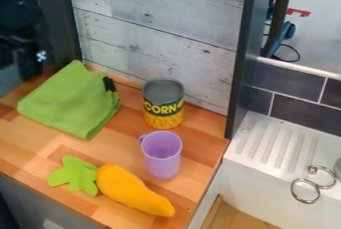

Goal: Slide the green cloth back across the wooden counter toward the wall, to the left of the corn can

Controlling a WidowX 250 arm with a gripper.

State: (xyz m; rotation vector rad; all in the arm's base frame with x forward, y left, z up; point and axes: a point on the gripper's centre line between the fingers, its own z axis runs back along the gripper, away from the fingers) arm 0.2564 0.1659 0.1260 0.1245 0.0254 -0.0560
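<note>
- Where the corn can point(162, 104) stands upright near plank wall point(160, 29), lilac mug point(162, 158) just in front, handle left.
- Green cloth point(70, 101), left on wooden counter point(33, 146).
- Toy carrot point(130, 188) lying below mug, leafy end left.
- Gripper: whether apart or together, can't tell.

1. Pale, weathered plank wall point(166, 14) behind a butcher-block wooden counter point(30, 146).
2. Dark upright post point(241, 58) at the wall's right edge.
3. Dark tiles point(289, 79) with pale grout above a white sink's ridged drainboard point(274, 146).
4. Grey cabinet front point(33, 203) below the counter.
</note>
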